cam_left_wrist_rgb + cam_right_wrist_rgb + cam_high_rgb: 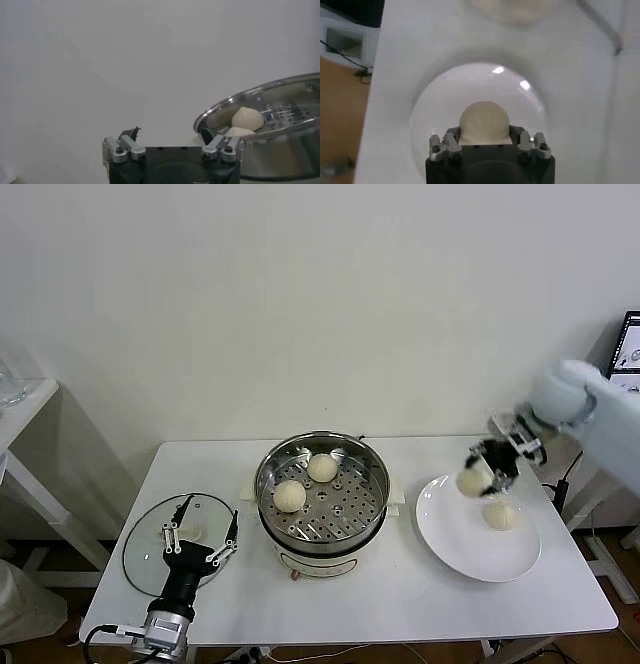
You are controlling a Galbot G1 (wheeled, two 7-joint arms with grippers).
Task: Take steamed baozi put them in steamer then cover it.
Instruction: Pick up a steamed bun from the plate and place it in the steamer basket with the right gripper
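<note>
Holding two baozi (305, 482), steamer (375, 474); right hand (470, 481) grips another above plate (450, 539)

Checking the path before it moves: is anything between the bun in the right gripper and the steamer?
Nothing visible. The right gripper holds a baozi above the plate; the steamer is uncovered, its lid lying to the steamer's left.

White table (400, 604), white plate (450, 534), laptop (628, 344), side table (25, 409)

steamer (280, 107) cut off at wrist view's edge, right claw (478, 471) motion-blurred, fingertips hidden behind held baozi (484, 121)
</note>
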